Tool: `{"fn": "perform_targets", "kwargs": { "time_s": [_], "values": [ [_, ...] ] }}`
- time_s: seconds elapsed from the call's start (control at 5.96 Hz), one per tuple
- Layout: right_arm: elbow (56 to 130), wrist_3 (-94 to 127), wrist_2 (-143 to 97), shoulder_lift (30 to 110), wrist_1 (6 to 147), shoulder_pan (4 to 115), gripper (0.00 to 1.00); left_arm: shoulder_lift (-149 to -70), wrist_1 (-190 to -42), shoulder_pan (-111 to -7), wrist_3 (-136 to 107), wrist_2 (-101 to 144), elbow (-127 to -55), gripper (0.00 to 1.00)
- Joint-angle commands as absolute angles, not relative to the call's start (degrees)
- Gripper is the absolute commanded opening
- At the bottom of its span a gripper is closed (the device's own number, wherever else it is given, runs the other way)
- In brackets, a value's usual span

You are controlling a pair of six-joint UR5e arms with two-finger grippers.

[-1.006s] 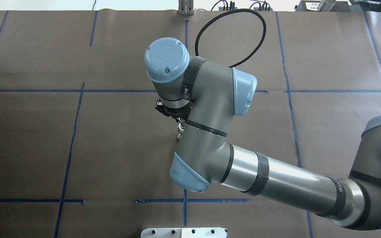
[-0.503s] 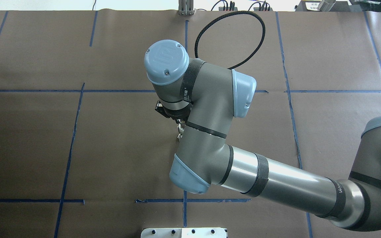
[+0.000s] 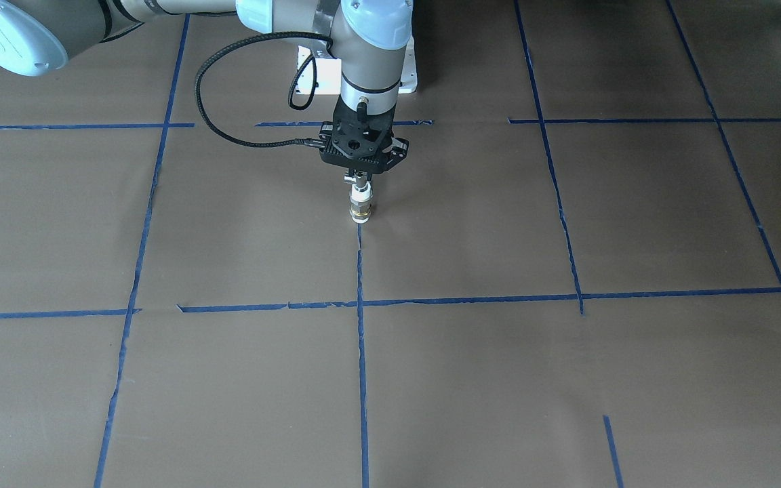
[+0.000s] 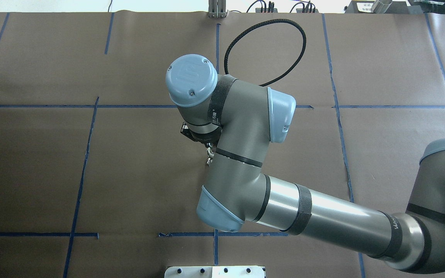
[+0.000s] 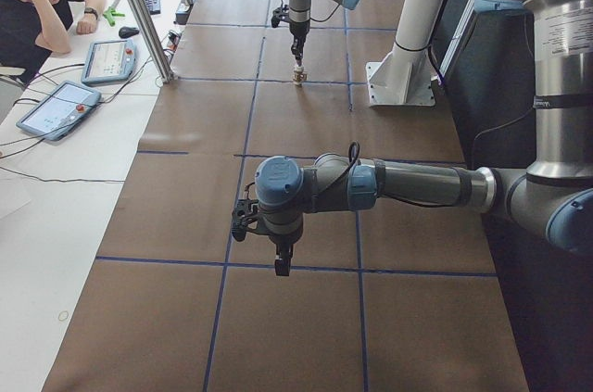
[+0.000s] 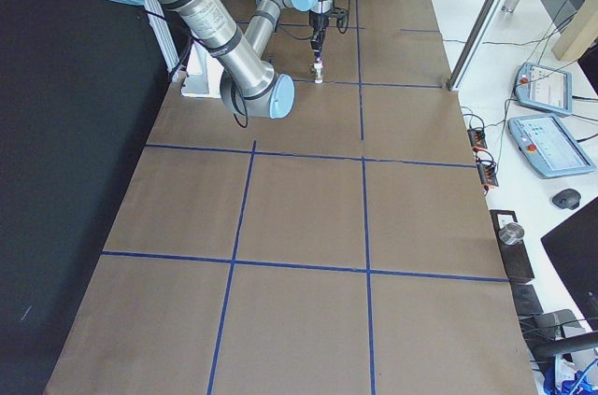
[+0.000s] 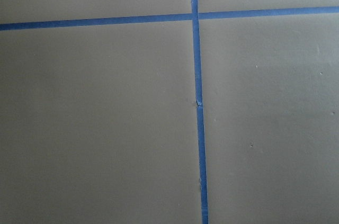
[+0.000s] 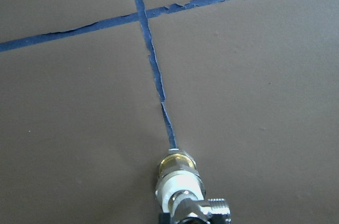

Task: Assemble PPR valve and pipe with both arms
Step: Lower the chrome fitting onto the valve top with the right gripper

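- Brown paper covers the table (image 3: 567,379), ruled into squares by blue tape lines (image 3: 361,352).
- In the view facing the robot, the right arm (image 3: 370,47) enters from the upper left corner and turns straight down at upper centre.
- Below it, the right gripper (image 3: 361,177) points at the table, its jaws clamped on the top of the valve (image 3: 360,203).
- The valve, white-bodied with a brass lower end, stands upright at the upper end of a tape line, above the middle of the frame; whether its foot touches the paper cannot be told.
- The right wrist camera catches the valve at bottom centre, brass collar toward the tape line, a threaded metal port jutting to the lower right.
- In the view from the table's left end, an operator (image 5: 32,12) in black leans at the upper left, hand on head, with two teach pendants (image 5: 57,107) just to the right.
- Lower centre, the left gripper (image 5: 282,267) hangs pointing down over the paper beside a tape crossing, well apart from the valve at top centre; whether its jaws are apart or together cannot be told.
- The left arm (image 5: 417,183) stretches away to the right edge.
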State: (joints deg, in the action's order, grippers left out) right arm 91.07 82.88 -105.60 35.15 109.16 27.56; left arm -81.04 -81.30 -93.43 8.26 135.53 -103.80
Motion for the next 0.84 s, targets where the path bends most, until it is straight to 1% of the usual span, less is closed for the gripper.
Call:
{"fn": "perform_targets", "kwargs": {
  "time_s": [0.0, 0.17, 0.34, 0.5, 0.67],
  "values": [
    [90.8, 82.9, -105.3, 35.6, 109.1, 27.3, 0.0, -81.0, -81.3, -93.4, 8.3, 135.5, -103.8, 1.0],
    [90.8, 82.9, -105.3, 35.7, 108.9, 27.3, 0.0, -81.1, -81.3, -93.4, 8.3, 135.5, -103.8, 1.0],
    [90.8, 82.9, -105.3, 35.6, 108.9, 27.3, 0.16, -81.0, -81.3, -93.4, 8.3, 135.5, -103.8, 1.0],
    [90.8, 83.0, -105.3, 35.5, 108.9, 27.3, 0.86, -81.1, -81.3, -93.4, 8.3, 135.5, -103.8, 1.0],
    [90.7, 82.9, -105.3, 35.5, 108.8, 27.3, 0.99, -81.1, -81.3, -93.4, 8.3, 135.5, -103.8, 1.0]
  ]
}}
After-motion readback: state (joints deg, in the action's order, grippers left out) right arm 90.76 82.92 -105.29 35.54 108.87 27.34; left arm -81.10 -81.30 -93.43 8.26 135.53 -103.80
